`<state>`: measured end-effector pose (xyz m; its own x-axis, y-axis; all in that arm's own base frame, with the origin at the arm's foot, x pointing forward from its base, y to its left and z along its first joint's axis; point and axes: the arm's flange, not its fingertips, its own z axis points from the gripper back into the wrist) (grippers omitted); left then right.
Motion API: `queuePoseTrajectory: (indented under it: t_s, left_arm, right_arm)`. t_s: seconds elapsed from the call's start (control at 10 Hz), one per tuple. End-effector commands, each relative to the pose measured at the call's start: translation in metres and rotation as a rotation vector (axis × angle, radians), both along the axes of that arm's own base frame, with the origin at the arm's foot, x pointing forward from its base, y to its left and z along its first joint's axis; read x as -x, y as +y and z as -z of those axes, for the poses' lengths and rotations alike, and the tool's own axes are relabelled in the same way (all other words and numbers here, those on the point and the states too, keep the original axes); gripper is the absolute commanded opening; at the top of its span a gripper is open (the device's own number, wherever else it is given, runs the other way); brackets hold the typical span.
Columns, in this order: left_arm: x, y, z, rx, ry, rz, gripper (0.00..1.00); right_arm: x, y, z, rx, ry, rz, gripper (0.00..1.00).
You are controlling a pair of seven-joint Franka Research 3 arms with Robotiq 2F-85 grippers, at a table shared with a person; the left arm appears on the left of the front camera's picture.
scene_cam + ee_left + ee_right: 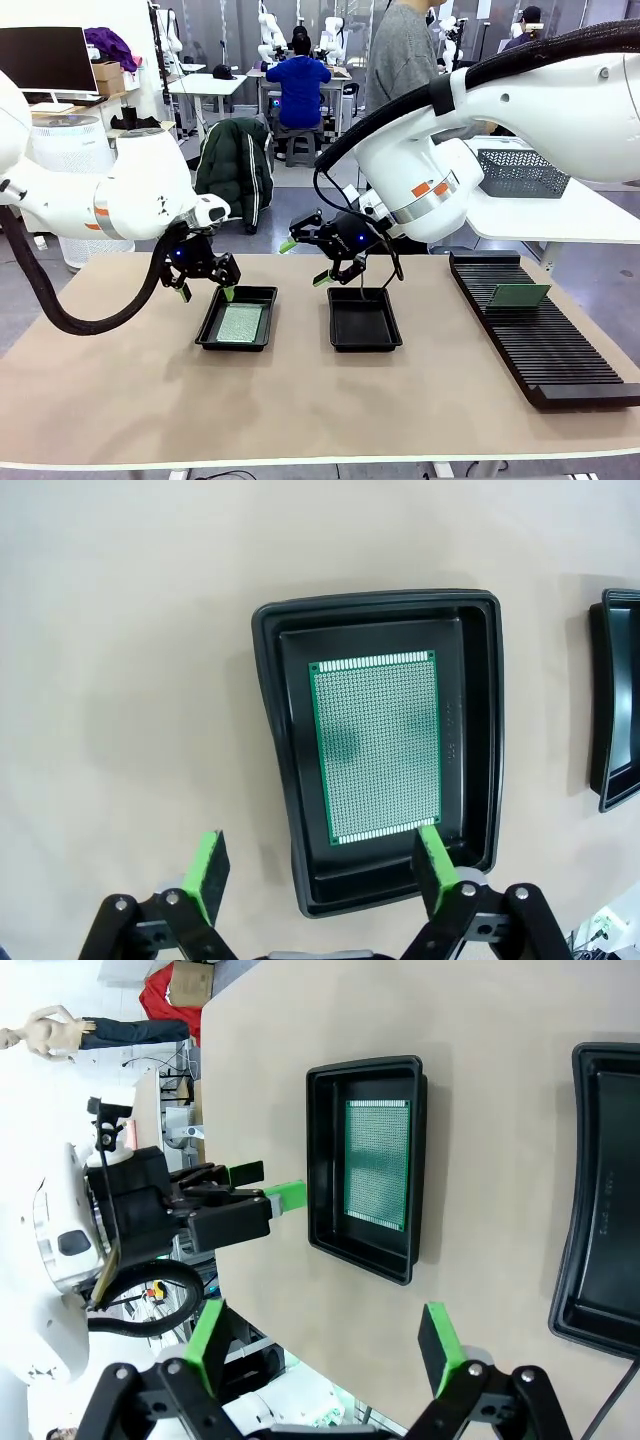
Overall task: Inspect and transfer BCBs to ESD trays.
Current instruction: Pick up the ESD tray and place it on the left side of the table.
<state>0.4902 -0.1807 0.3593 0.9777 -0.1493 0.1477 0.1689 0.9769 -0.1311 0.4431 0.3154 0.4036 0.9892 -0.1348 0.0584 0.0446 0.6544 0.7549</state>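
A thin green perforated circuit board lies flat inside the left shallow black plastic tray, still to be picked up, so the left gripper is coming down over that tray's end, fingers spread and empty. The right gripper, also spread and empty, hovers right of that tray, seemingly free for another board.

I work in an open lab hall: beyond my tan table stand white workbenches, a dark monitor, a cardboard box and a person in blue seated at a bench.
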Motion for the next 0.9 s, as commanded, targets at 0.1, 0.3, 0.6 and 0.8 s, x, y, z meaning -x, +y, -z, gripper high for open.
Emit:
queuePoseTrajectory:
  t_s: [0.1, 0.3, 0.6, 0.8]
  left_arm:
    - [-0.01, -0.01, 0.004, -0.011, -0.015, -0.011, 0.98]
    - [-0.017, -0.008, 0.015, -0.026, -0.008, -0.031, 0.98]
    - [-0.021, -0.003, 0.029, -0.025, 0.018, -0.045, 0.98]
    - [-0.02, -0.001, 0.029, -0.031, 0.039, -0.055, 0.98]
  right_arm:
    - [0.001, 0.002, -0.002, 0.009, 0.003, 0.021, 1.0]
    - [0.001, 0.002, -0.002, 0.009, 0.003, 0.021, 1.0]
    - [0.001, 0.002, -0.002, 0.009, 0.003, 0.021, 1.0]
    - [0.001, 0.002, -0.002, 0.009, 0.003, 0.021, 1.0]
